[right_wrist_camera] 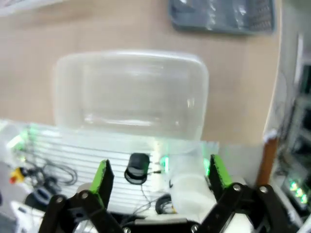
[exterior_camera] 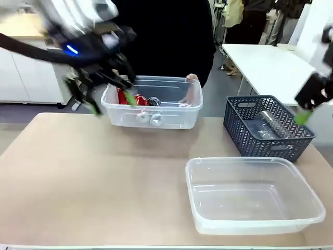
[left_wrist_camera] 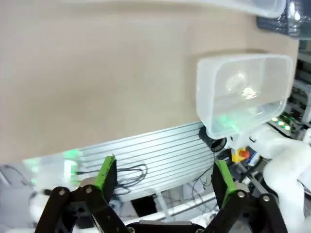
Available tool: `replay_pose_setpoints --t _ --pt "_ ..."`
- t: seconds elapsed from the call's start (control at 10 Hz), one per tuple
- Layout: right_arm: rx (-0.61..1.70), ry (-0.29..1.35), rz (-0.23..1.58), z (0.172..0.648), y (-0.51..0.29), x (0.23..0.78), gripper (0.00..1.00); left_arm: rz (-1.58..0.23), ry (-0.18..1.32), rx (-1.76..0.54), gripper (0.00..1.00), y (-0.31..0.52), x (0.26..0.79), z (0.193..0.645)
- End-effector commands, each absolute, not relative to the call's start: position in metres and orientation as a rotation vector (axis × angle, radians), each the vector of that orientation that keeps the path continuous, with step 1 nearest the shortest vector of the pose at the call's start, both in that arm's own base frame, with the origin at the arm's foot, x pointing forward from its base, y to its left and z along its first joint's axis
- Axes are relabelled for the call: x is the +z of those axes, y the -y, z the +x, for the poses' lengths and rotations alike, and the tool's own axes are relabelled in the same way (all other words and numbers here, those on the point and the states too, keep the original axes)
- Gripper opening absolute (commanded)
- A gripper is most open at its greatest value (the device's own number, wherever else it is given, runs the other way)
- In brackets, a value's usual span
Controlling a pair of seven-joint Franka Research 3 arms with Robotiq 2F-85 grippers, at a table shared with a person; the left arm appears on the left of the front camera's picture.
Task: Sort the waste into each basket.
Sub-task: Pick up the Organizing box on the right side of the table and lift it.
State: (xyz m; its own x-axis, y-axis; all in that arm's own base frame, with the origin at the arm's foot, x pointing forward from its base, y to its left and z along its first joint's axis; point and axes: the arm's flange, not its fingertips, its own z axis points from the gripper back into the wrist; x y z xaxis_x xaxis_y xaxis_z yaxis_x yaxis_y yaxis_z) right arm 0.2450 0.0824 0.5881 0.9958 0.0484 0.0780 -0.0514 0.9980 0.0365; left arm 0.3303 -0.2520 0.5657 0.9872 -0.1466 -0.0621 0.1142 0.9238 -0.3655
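Note:
Two red cans [exterior_camera: 125,97] and a silver-black can [exterior_camera: 153,101] lie in the far clear basket [exterior_camera: 177,117], which a person's hand [exterior_camera: 192,78] holds at its back rim. A clear bottle [exterior_camera: 270,124] lies in the dark mesh basket [exterior_camera: 244,130]. The near clear basket [exterior_camera: 255,221] has nothing in it; it also appears in the wrist views [left_wrist_camera: 243,94] [right_wrist_camera: 131,92]. My left gripper [exterior_camera: 111,101] hovers, blurred, high above the table's near edge, open [left_wrist_camera: 163,174] and holding nothing. My right gripper [exterior_camera: 307,112] hangs open [right_wrist_camera: 159,174] high above the table's near edge too.
The mesh basket [right_wrist_camera: 221,14] stands at the right of the table, just behind the near clear basket. The left and middle of the tan tabletop [exterior_camera: 88,172] are bare. A white table [exterior_camera: 265,62] stands behind at the right. The person stands at the far edge.

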Motion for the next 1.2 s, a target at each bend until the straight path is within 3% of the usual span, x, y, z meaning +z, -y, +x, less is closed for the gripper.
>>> replay_pose_setpoints --t 0.0,0.1,0.3,0.4,0.5,0.7,1.1 --pt "-0.122 0.028 0.029 0.239 -0.048 0.529 1.00 -0.324 -0.175 -0.088 1.00 0.336 0.516 0.285" --pt "-0.142 0.051 0.000 0.236 -0.035 0.487 1.00 -0.270 -0.148 -0.166 1.00 0.366 0.491 0.246" --pt "-0.101 -0.002 -0.034 0.233 -0.019 0.433 1.00 -0.277 -0.117 -0.155 1.00 0.388 0.465 0.219" --pt "0.005 -0.027 -0.068 0.228 -0.027 0.446 1.00 -0.266 -0.154 -0.158 1.00 0.379 0.480 0.230" --pt "-0.135 -0.005 -0.025 0.257 -0.027 0.498 1.00 -0.266 -0.154 -0.158 1.00 0.379 0.480 0.230" --pt "-0.135 -0.005 -0.025 0.257 -0.027 0.498 1.00 -0.266 -0.154 -0.158 1.00 0.379 0.480 0.230" --pt "-0.114 -0.206 0.028 0.279 -0.013 0.418 1.00 -0.207 -0.047 -0.034 1.00 0.415 0.421 0.228"
